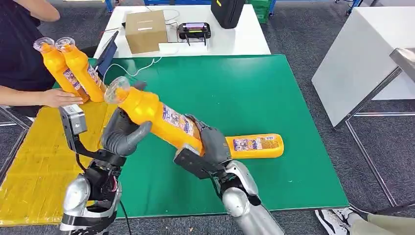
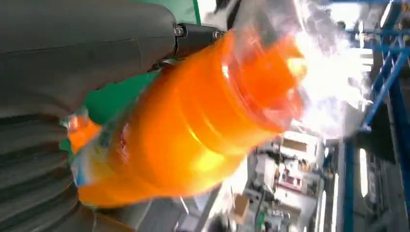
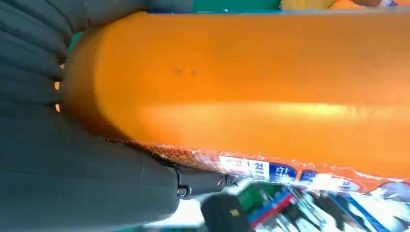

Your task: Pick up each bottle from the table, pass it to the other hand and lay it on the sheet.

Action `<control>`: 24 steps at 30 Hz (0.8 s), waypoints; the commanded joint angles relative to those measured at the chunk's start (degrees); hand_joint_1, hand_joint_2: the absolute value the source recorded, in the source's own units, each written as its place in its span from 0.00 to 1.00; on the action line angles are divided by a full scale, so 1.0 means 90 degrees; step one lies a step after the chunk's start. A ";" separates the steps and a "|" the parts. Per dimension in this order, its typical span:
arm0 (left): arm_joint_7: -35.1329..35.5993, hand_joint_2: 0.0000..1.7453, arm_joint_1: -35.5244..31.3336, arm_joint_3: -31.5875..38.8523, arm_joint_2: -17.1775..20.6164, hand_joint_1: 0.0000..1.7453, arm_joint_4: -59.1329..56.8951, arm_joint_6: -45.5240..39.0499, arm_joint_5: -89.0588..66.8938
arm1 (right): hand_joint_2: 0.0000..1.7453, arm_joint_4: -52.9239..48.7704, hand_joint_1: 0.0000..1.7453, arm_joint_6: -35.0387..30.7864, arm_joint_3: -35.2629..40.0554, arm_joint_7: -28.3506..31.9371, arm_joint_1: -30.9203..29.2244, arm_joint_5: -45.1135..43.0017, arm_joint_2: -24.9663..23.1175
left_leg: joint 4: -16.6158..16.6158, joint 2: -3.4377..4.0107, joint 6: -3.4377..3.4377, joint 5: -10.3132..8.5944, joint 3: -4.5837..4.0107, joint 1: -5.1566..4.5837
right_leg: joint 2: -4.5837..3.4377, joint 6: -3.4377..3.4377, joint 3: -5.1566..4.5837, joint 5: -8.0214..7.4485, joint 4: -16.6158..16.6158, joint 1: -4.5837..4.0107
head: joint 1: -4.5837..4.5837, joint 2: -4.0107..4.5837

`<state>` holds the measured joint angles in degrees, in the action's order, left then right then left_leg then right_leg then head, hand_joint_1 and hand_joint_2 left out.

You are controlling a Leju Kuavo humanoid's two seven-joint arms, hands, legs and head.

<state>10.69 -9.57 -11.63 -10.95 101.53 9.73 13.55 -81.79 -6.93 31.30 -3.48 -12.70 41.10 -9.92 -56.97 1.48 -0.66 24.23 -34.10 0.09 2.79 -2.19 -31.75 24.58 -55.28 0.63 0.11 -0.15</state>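
Bottles number four, all orange: one (image 1: 151, 115) is held tilted in the air over the near-left part of the green mat (image 1: 274, 88), with the right hand (image 1: 208, 147) gripping its base end and the left hand (image 1: 122, 133) open around it nearer the clear cap; one (image 1: 254, 145) lies flat on the mat just right of the right hand; and two (image 1: 68, 68) lean together under a person's hand (image 1: 58, 98) at the far corner of the yellow sheet (image 1: 34, 161). One sheet lies left of the mat, bare across its near half, and the mat is open toward its far and right edges.
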 commanded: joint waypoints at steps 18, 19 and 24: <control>-0.0209 1.00 -0.0335 -0.0681 0.0174 1.00 -0.0236 -0.0112 -0.0185 | 1.00 0.0231 1.00 0.0014 0.1494 -0.0432 -0.0652 0.0860 0.0396 | 0.0000 -0.0012 0.0003 0.0003 0.0008 0.0004 | -0.0013 0.0005 0.0013 0.0004 0.0003 -0.0001 | 0.0002 0.0000; -0.0209 1.00 -0.0335 -0.0681 0.0174 1.00 -0.0236 -0.0112 -0.0185 | 1.00 0.0231 1.00 0.0014 0.1494 -0.0432 -0.0652 0.0860 0.0396 | 0.0000 -0.0017 0.0005 0.0006 0.0014 0.0005 | -0.0015 0.0007 0.0019 0.0007 0.0003 -0.0002 | 0.0000 0.0000; -0.0493 1.00 -0.0393 -0.0662 0.0220 1.00 -0.0134 -0.0220 -0.1034 | 1.00 0.0186 0.96 0.0065 0.1361 -0.0595 -0.0567 0.0933 0.0415 | -0.0001 -0.0015 0.0006 0.0007 0.0014 0.0007 | -0.0018 0.0009 0.0020 0.0008 0.0002 -0.0004 | 0.0000 0.0000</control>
<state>7.89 -10.30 -14.86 -10.21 101.15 8.41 11.63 -81.46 -8.13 39.74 -7.72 -17.05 48.41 -8.55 -56.98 1.48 -0.66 24.22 -34.14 0.09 2.79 -2.20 -31.79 24.57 -55.28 0.63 0.11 -0.15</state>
